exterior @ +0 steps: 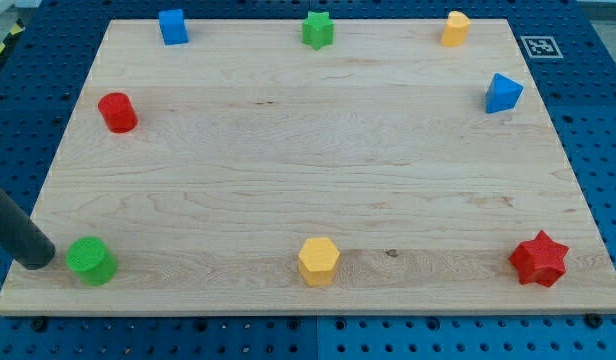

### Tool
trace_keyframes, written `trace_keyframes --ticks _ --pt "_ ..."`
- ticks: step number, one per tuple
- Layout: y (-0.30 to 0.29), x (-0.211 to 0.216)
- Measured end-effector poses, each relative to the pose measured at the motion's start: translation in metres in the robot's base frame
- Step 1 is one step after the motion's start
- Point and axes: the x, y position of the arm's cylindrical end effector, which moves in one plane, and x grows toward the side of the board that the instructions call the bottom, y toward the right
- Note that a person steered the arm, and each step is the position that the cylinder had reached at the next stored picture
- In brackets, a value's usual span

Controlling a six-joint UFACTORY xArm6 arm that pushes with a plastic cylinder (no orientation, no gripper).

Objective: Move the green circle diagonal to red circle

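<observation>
The green circle (91, 260) sits near the board's bottom left corner. The red circle (117, 112) stands on the left side of the board, well above the green circle. My tip (35, 260) is on the board just left of the green circle, close to it; whether they touch I cannot tell. The dark rod runs from the tip up and off the view's left edge.
A blue cube (172, 26), a green star (317, 29) and a yellow block (454, 29) line the top edge. A blue triangle (503, 93) is at the right. A yellow hexagon (318, 261) and a red star (538, 259) are along the bottom. The wooden board (288, 150) lies on a blue pegboard.
</observation>
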Motion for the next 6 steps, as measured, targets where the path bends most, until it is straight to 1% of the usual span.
trace_keyframes --ticks 1,2,3,5,6 --pt "0.03 0.012" --pt "0.051 0.036" --pt "0.068 0.037" --pt "0.111 0.018" --pt "0.133 -0.007"
